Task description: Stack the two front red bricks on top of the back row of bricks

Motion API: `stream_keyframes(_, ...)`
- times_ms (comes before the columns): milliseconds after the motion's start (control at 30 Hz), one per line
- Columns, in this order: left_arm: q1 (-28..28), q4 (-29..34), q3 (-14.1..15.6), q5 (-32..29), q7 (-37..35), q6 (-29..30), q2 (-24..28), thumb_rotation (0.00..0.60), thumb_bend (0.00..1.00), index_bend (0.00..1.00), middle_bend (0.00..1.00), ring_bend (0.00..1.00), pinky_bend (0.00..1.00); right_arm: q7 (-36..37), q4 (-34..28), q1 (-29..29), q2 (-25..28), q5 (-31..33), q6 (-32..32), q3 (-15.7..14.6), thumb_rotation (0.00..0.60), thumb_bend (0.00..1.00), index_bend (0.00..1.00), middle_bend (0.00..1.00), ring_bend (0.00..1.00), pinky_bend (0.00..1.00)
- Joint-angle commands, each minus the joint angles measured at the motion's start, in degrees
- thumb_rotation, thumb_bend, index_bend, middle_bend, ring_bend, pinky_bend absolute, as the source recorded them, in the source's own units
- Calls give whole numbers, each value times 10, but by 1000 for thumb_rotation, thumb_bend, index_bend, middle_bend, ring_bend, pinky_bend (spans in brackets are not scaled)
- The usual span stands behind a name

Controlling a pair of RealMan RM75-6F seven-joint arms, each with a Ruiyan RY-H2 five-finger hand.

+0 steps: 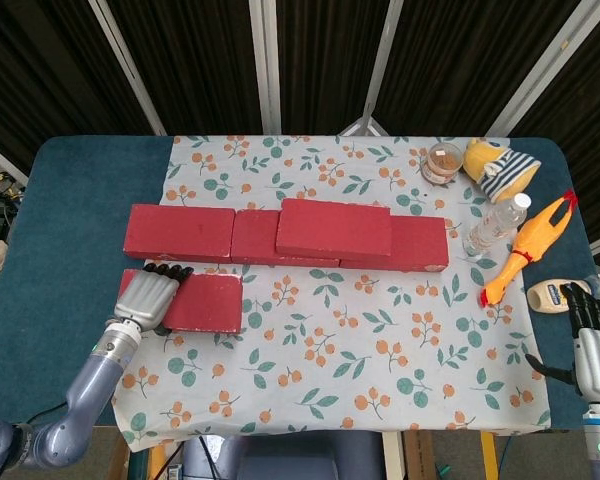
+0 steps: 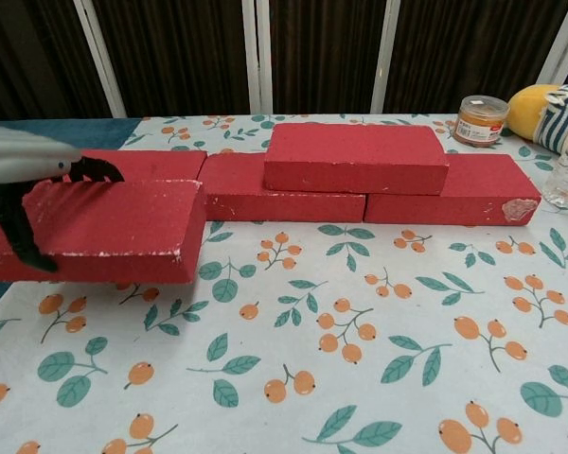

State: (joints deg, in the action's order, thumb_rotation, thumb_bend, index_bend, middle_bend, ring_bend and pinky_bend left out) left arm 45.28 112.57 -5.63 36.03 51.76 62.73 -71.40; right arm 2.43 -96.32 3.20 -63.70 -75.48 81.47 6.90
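My left hand (image 1: 150, 300) (image 2: 24, 175) grips a red brick (image 1: 200, 302) (image 2: 114, 230) by its left end and holds it lifted off the tablecloth, just in front of the back row. The back row of red bricks (image 1: 180, 232) (image 2: 265, 189) lies along the middle of the table, with another red brick (image 1: 334, 228) (image 2: 356, 157) stacked on its centre-right. My right hand (image 1: 592, 340) hangs at the table's right edge with fingers apart and nothing in it.
At the back right stand a small jar (image 1: 442, 162) (image 2: 480, 119), a striped yellow plush (image 1: 500, 167) (image 2: 549, 112) and a water bottle (image 1: 496, 225). A rubber chicken (image 1: 528, 248) and a small squeeze bottle lie on the right. The floral cloth (image 1: 360, 340) covers the table.
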Motion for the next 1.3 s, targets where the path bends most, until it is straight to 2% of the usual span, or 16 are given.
stream_keyframes(33,86,20,-64,-117,35,-45,62,600,0,334,418,313,308,-11,3,5,-4,12,-10,3,600,106,0,0,0,0)
stream_keyframes(133,128,11,-89,-187,46,-67,83,600,0,334,412,313,307,-19,6,9,-7,23,-19,5,600,107,0,0,0,0)
stream_keyframes(233,189,-36,-107,-277,76,-102,97,600,0,330,399,312,306,-30,10,13,-11,41,-28,11,600,107,0,0,0,0)
stream_keyframes(367,275,-131,-82,-395,142,-143,80,600,0,324,387,305,293,-44,10,17,-15,62,-31,18,600,107,0,0,0,0)
stream_keyframes(500,314,-227,-60,-447,158,-200,45,600,0,326,386,303,279,-54,13,19,-20,82,-35,24,600,107,0,0,0,0)
stream_keyframes(667,334,-323,-44,-439,144,-264,6,600,0,328,386,303,265,-66,16,20,-24,100,-36,31,600,107,0,0,0,0)
stream_keyframes(767,338,-366,-33,-408,124,-290,-14,600,0,322,382,303,265,-74,15,20,-26,107,-33,33,600,107,0,0,0,0)
stream_keyframes(1300,328,-459,25,-313,-16,-369,-55,600,0,325,381,303,265,-91,12,17,-29,120,-24,35,600,107,0,0,0,0)
